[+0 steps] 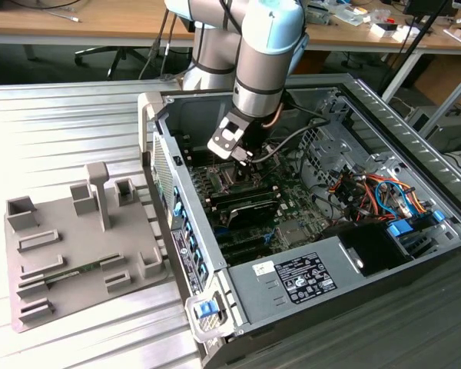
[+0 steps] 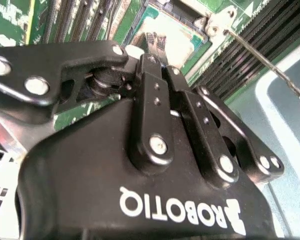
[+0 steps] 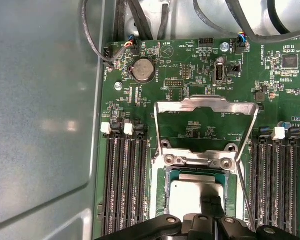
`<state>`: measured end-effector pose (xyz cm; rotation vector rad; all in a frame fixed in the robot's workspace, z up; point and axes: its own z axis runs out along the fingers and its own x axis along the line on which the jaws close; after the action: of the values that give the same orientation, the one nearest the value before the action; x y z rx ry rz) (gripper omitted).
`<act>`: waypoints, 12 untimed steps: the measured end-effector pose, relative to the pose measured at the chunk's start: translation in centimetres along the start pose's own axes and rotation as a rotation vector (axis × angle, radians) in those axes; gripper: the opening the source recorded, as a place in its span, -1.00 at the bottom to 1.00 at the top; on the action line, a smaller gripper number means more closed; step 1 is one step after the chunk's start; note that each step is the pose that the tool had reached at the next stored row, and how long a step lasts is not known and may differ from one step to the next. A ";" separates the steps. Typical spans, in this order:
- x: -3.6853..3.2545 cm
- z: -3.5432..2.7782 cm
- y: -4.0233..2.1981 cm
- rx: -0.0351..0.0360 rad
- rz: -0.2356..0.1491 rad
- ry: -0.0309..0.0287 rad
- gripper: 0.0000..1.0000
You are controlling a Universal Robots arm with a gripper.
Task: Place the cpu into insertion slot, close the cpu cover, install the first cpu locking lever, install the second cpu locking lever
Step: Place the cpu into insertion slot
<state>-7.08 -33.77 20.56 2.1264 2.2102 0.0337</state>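
One silvery square cpu (image 3: 196, 196) lies flat in the insertion slot (image 3: 164, 197).

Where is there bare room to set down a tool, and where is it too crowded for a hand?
Free: the ribbed table beyond the grey tray, on the exterior view's left. Crowded: around the chip, hemmed by the gripper, raised cover and memory slots.

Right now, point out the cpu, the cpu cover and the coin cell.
cpu (image 3: 187, 197): first wrist view, silvery top.
cpu cover (image 3: 205, 103): first wrist view, frame's free edge.
coin cell (image 3: 143, 70): first wrist view, its face.
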 end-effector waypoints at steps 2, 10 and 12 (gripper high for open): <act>0.00 0.02 0.00 0.0002 0.000 -0.0001 -0.79; -0.11 -0.92 1.76 0.0017 0.000 -0.0001 -0.79; -0.16 -2.39 1.92 0.0015 0.000 0.0000 -0.79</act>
<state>-5.33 -33.77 23.08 2.1273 2.2108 0.0321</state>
